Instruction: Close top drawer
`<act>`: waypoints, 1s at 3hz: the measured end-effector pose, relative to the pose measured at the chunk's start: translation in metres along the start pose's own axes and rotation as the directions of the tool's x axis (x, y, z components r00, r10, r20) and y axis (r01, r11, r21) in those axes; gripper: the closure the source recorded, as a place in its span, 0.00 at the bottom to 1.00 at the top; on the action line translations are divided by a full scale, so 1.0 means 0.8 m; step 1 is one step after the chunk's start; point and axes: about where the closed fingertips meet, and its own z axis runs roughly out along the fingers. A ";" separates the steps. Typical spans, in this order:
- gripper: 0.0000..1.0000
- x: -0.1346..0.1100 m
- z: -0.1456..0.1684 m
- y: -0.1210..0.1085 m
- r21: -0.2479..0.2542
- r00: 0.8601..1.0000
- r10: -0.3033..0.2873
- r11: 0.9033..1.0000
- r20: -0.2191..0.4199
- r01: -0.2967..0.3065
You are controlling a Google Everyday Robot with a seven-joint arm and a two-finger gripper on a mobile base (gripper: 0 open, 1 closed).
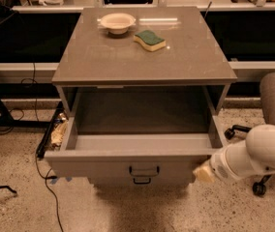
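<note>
Top drawer (103,164) stands wide open, 6 o'clock below worktop (142,64). Pincer (203,173) at 4 o'clock by front panel's right end; its opening can't tell. Pushing step; next needs a steady shove toward 12.

1 top drawer (94,168) (pulled out), 2 wire handles (144,171), 1 bowl (117,21) by the counter's (128,64) back edge, 1 sponge nearer its middle, 1 gripper (203,173) below its front-right corner.
</note>
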 end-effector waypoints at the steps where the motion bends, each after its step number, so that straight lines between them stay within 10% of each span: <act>1: 1.00 -0.002 0.001 0.000 0.000 1.000 -0.002 1.000 0.005 0.002; 3: 1.00 -0.109 0.038 -0.003 -0.016 0.981 -0.081 0.996 0.175 0.085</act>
